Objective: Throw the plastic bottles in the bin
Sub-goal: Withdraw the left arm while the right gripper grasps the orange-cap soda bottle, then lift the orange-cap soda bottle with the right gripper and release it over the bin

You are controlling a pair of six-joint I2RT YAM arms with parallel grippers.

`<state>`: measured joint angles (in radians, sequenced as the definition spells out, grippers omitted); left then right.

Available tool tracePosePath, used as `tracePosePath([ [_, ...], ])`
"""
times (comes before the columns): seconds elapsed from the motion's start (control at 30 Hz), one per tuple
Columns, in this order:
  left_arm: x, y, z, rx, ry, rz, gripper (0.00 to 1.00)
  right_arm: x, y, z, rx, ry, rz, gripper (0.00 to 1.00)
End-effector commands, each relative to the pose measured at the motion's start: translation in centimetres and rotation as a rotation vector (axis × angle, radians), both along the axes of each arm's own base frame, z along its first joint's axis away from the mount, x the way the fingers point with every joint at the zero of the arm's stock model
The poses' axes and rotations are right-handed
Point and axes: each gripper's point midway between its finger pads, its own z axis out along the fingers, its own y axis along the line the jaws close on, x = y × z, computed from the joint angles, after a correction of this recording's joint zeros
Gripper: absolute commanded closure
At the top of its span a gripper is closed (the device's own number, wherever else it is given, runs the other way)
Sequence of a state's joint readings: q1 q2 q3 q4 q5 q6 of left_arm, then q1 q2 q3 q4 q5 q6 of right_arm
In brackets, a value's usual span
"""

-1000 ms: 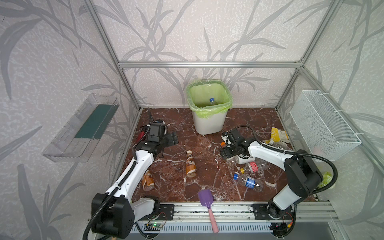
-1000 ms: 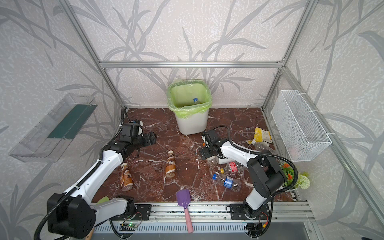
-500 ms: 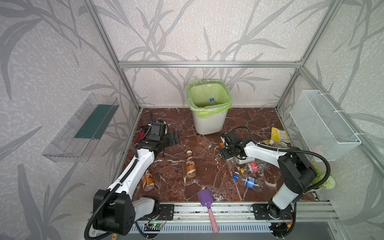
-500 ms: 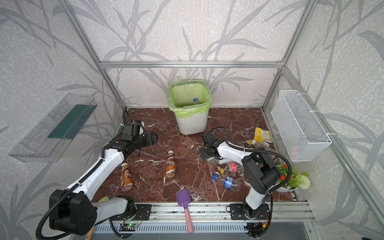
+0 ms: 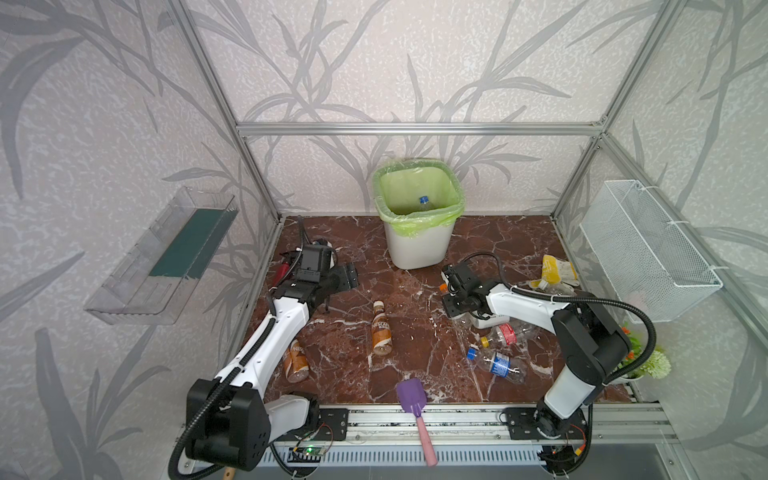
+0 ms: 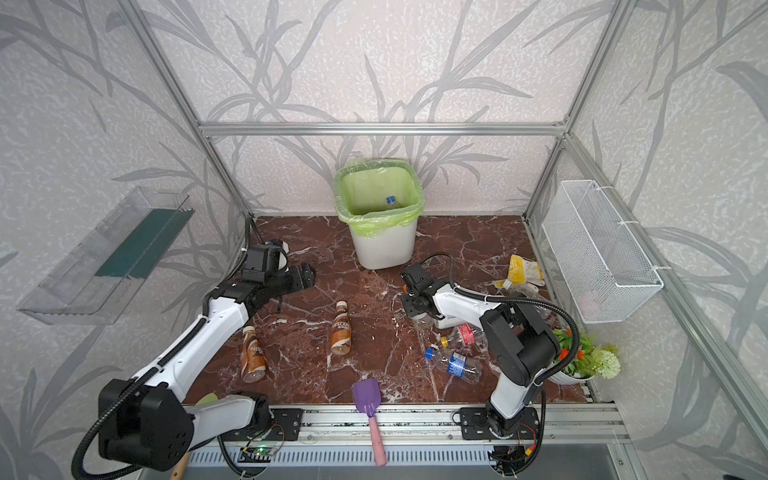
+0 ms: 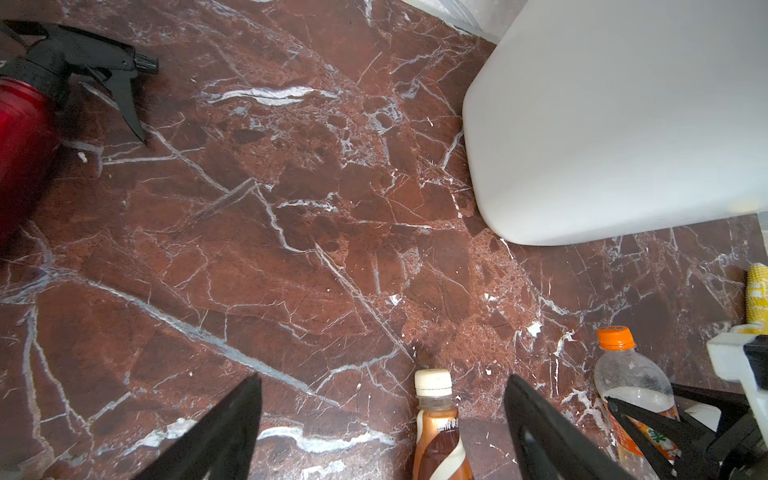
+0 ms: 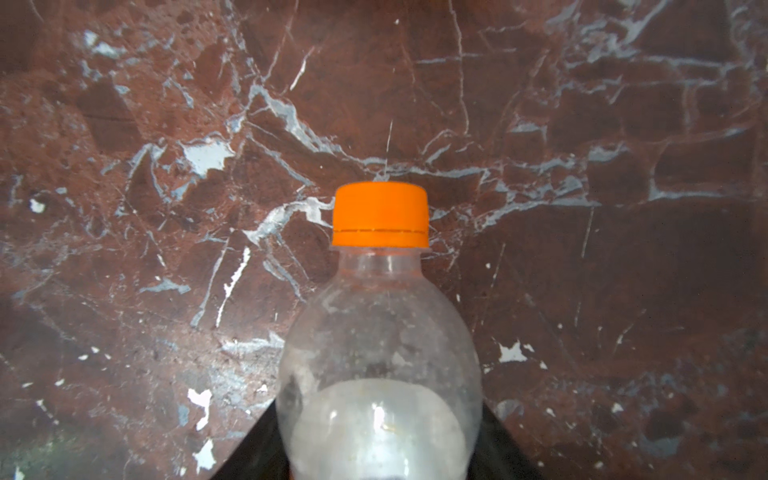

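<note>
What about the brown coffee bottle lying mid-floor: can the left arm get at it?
Probably yes. The coffee bottle lies just ahead of the left arm's open fingers, roughly in line with their gap, with nothing between.

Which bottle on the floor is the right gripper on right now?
The clear orange-capped bottle: the right gripper clasps its sides. The two brown coffee bottles and the blue-capped bottle lie apart, untouched.

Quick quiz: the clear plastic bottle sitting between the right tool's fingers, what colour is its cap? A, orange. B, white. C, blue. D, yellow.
A: in the right wrist view the clear plastic bottle between the fingers of the right tool carries an orange cap.
</note>
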<state>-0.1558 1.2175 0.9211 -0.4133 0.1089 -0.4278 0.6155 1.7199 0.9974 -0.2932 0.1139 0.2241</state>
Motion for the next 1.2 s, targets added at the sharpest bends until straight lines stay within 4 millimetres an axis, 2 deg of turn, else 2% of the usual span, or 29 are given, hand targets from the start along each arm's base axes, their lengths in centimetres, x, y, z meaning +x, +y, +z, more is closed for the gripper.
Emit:
tracePosePath([
  [0.0,0.6,-0.1,1.0,-0.023,-0.024,0.007,0.1,-0.1,0.3,1.1,0.027,-0.025,0.001,0.47],
  [0.2,0.6,0.0,0.9,-0.019,-0.023,0.009,0.1,0.3,0.5,3.7,0.078,-0.091,-0.011,0.48],
  [0.4,0.5,0.1,1.2,-0.006,-0.029,0.006,0.11,0.2,0.3,8.3,0.21,-0.277,-0.016,0.48],
  [0.5,0.4,0.0,1.0,-0.008,-0.025,0.004,0.11,-0.5,-0.6,11.4,0.273,-0.429,-0.005,0.48],
  [0.6,0.4,0.0,1.0,-0.013,-0.028,0.003,0.11,-1.6,-2.5,14.9,0.297,-0.592,-0.011,0.48],
  [0.8,0.5,-0.1,0.6,-0.02,-0.022,0.005,0.12,-4.6,-6.1,22.1,0.289,-0.808,-0.001,0.47],
  [0.93,0.5,0.0,0.4,-0.012,-0.014,0.006,0.12,-7.0,-8.4,25.8,0.286,-0.921,-0.006,0.47],
  [1.07,0.5,0.0,0.4,-0.011,-0.017,0.012,0.13,-8.5,-8.8,29.0,0.336,-1.004,0.028,0.46],
  [1.17,0.5,0.1,0.6,-0.015,-0.021,0.015,0.13,-8.7,-7.5,33.2,0.416,-1.114,0.087,0.46],
])
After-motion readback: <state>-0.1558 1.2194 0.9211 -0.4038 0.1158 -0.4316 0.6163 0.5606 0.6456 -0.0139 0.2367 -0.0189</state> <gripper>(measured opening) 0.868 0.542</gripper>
